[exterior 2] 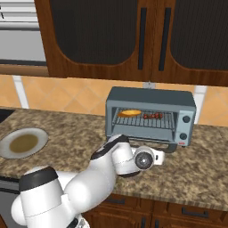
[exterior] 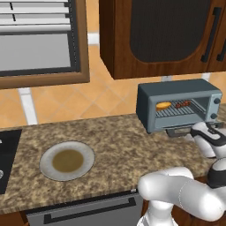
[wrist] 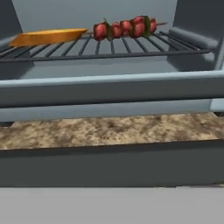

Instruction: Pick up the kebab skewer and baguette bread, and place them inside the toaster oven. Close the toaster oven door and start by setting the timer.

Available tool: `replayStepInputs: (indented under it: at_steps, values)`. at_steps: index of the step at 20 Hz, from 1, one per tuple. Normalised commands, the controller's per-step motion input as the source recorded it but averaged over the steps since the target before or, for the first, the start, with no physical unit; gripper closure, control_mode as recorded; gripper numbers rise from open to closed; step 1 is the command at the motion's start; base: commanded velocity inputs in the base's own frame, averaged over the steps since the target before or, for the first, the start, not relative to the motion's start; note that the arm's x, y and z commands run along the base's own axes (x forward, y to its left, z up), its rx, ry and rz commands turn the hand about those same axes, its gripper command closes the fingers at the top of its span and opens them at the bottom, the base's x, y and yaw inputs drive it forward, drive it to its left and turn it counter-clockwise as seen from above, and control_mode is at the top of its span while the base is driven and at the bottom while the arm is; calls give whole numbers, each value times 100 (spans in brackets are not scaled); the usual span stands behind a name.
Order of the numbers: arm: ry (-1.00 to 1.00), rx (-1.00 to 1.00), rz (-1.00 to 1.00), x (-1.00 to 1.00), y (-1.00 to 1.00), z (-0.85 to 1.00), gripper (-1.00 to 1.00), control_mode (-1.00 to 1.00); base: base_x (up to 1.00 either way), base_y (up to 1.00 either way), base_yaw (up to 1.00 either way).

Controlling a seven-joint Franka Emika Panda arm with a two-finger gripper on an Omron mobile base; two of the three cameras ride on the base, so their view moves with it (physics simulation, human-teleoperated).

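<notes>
The oven (exterior 2: 150, 116) door (wrist: 109, 164) hangs open, mostly hidden behind the arm. Bread (wrist: 48, 36) at 9 o'clock of the skewer (wrist: 124, 28) on the rack. Gripper (exterior 2: 159, 157) wide open, empty.

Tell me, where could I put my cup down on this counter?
The speckled counter has bare room between the round plate and the toaster oven, and also right of the oven in the right base view. It is crowded in front of the oven: the toaster oven door hangs open there with the open gripper beside it.
</notes>
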Motion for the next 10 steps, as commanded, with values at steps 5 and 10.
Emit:
replayStepInputs:
  at_steps: [5,10]
  values:
    - [0,1,1,32,0,65,-100,-100,0,0,0]
    - [0,3,1,41,0,78,-100,-100,0,0,0]
